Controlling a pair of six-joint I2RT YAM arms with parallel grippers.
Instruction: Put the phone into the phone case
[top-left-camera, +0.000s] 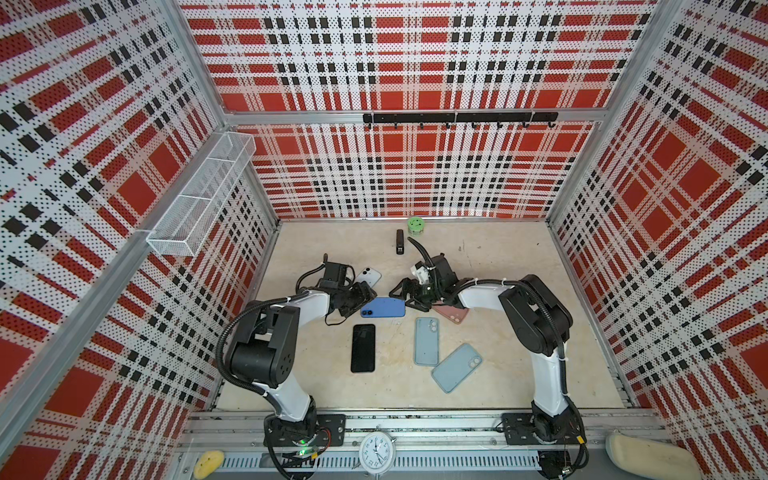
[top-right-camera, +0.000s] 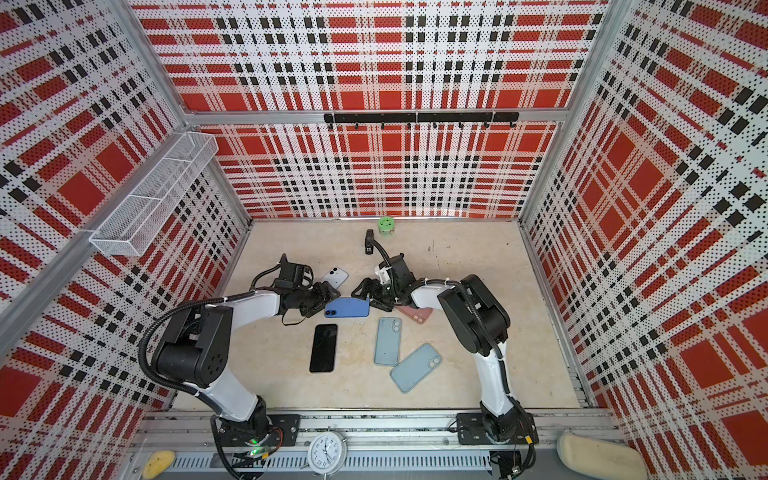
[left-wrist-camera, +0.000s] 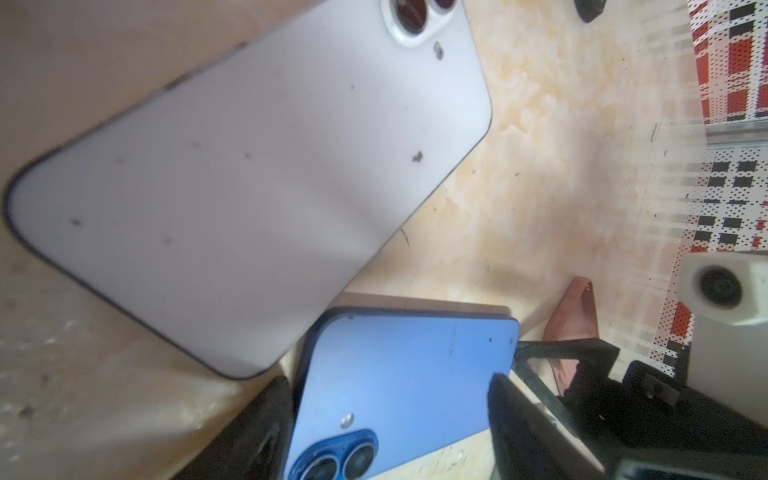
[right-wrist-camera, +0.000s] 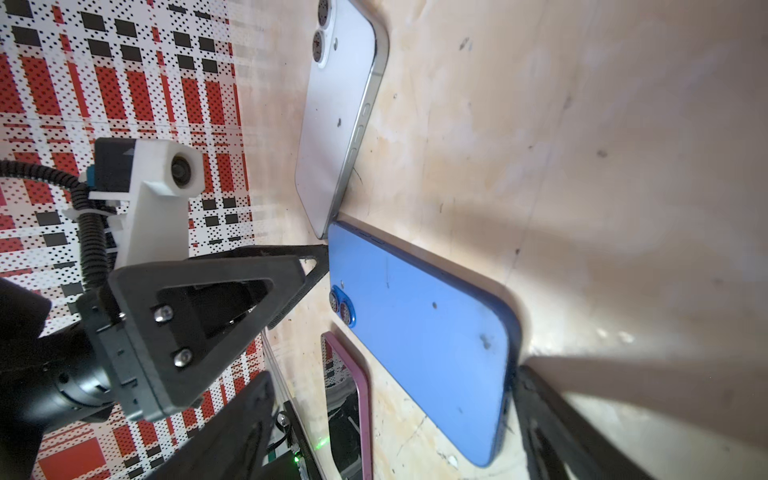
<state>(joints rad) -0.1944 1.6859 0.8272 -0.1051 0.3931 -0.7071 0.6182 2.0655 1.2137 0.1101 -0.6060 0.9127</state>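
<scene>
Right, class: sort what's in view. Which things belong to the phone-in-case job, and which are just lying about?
Job: blue phone, black phone, white phone, two light blue cases, pink case.
Lying about: stapler, green tape roll, clock.

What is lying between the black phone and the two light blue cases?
Nothing: bare table separates the black phone from the upright light blue case and the tilted one, in both top views.

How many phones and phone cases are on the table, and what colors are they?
Blue phone: 1
White phone: 1
Black phone: 1
Pink case: 1
Light blue cases: 2
Total: 6, taking the pink one, partly hidden under the right arm, as a case.
</scene>
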